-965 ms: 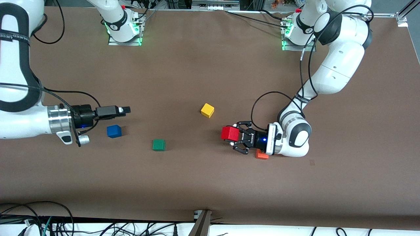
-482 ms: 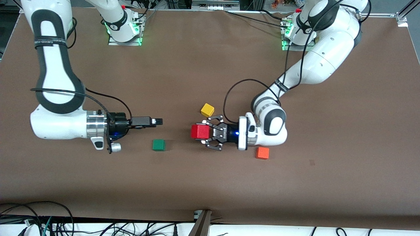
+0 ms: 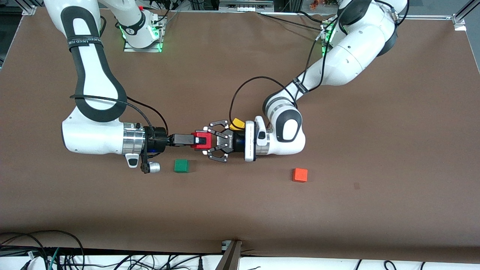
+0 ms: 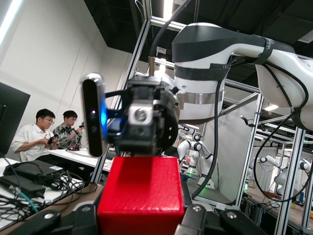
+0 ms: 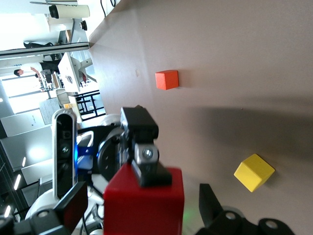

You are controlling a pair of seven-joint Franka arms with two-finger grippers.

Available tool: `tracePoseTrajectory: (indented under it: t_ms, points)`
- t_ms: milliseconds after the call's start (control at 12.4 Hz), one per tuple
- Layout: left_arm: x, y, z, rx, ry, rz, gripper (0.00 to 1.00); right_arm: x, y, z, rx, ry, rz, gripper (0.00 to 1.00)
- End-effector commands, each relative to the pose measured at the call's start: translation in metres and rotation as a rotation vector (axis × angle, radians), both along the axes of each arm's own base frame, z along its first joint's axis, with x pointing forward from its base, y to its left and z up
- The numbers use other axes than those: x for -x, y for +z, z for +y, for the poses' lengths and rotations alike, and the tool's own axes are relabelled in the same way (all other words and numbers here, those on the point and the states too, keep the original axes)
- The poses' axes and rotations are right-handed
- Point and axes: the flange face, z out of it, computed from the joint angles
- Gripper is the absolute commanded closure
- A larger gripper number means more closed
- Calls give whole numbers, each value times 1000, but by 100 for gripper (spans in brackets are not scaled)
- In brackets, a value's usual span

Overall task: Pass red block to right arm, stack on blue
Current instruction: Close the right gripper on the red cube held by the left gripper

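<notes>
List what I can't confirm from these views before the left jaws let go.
- Blue block: in no view. The right arm may cover it in the front view.
- Right gripper: its jaws straddle the red block, but no view shows whether they touch it.
- Yellow block: partly hidden by the left gripper in the front view.

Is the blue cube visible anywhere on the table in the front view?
No, only the green cube, the orange cube, the partly hidden yellow cube and the red block show there.
</notes>
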Motion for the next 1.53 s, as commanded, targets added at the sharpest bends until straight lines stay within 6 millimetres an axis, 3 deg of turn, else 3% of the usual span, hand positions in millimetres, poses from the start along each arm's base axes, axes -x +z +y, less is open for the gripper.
tracePoseTrajectory:
  t_ms: [0,563,643,724,804,1447]
  points:
    - [-4,11,-3,14,18,9,100,4,-3,-2,-5,-16,20,0]
    - [-4,11,-3,13,19,9,100,9,9,-6,-7,17,25,2]
    - [-4,10,-3,14,18,11,100,9,11,-8,2,21,20,44]
    - [-4,10,-3,13,19,11,100,9,11,-8,3,22,20,94]
    - [-4,10,-3,13,19,11,100,9,11,-8,3,22,20,100]
    - [-3,5,-2,27,29,42,100,4,16,-17,10,12,1,100]
